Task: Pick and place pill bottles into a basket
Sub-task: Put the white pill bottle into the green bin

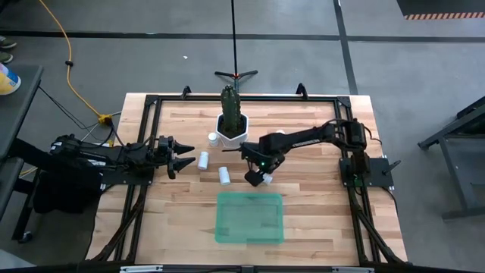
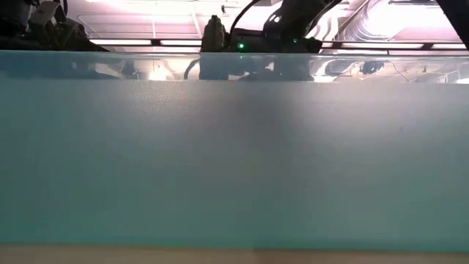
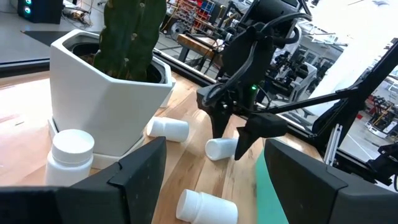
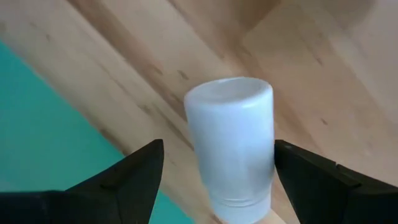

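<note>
Flanking smooth white cylindrical bottle (image 4: 231,146), dark fingers (image 4: 134,174)

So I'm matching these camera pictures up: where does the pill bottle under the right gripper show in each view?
High view: the pill bottle lies at the right gripper, just above the basket.
Low view: not in it; the basket's wall fills the picture.
Left wrist view: lying on the table between the right gripper's fingers.
Right wrist view: centre, between the open fingers.
Shared landmark: the green basket.
</note>
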Motion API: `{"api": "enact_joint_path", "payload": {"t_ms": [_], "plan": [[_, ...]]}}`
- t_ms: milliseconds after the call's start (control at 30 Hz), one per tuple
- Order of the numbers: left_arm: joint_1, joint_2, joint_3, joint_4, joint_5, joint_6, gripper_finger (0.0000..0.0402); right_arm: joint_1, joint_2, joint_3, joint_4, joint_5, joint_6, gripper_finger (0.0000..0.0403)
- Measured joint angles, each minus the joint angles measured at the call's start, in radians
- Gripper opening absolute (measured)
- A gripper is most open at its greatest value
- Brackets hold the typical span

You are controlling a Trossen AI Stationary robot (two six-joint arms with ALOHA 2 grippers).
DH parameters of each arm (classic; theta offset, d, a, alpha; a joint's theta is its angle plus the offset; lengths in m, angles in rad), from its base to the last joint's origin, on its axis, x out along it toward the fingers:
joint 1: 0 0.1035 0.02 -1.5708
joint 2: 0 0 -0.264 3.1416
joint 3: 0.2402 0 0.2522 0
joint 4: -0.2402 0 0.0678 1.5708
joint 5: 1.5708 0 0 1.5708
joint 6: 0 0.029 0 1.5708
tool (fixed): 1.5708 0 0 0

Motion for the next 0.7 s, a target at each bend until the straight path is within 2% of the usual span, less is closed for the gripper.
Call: {"api": "enact_joint_path", "payload": {"t_ms": [333,700], "plan": [[0.0,0.0,0.0,0.003,0.021,-0.002,0.0305,-0.001,0.0,0.0,0.004,0.016,-0.056,0.0281],[0.0,0.0,0.0,0.003,0.02,-0.003,0.0305,0.0,0.0,0.0,0.025,0.026,-0.097,0.0168]]}}
